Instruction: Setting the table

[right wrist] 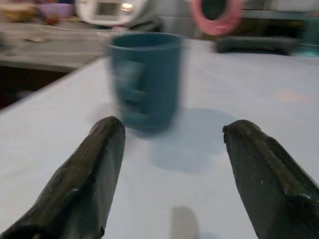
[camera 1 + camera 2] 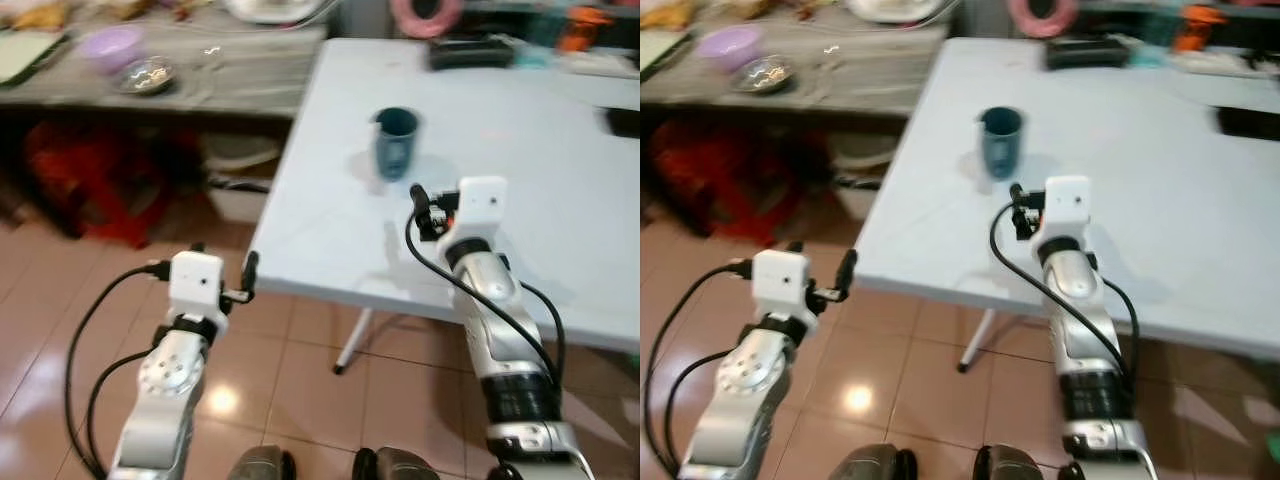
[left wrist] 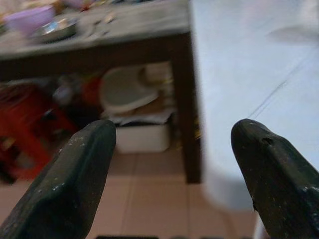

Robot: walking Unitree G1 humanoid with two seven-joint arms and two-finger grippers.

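A dark blue cup (image 2: pixel 396 140) stands upright on the white table (image 2: pixel 560 200), near its left side. My right gripper (image 2: pixel 424 206) hovers over the table a short way in front of the cup. It is open, and the cup (image 1: pixel 144 79) shows ahead of its two fingers (image 1: pixel 94 174), slightly toward one of them, with nothing between. My left gripper (image 2: pixel 250 273) is lower, over the floor just off the table's front left corner. Its fingers (image 3: pixel 75 169) are also open and hold nothing.
Left of the table runs a grey bench (image 2: pixel 240 75) bearing a purple bowl (image 2: pixel 110 45) and a metal bowl (image 2: pixel 148 75). Under it sit a red stool (image 2: pixel 90 180) and a white basin (image 3: pixel 127 87). Black items (image 2: pixel 470 50) lie at the table's back. The floor is tiled.
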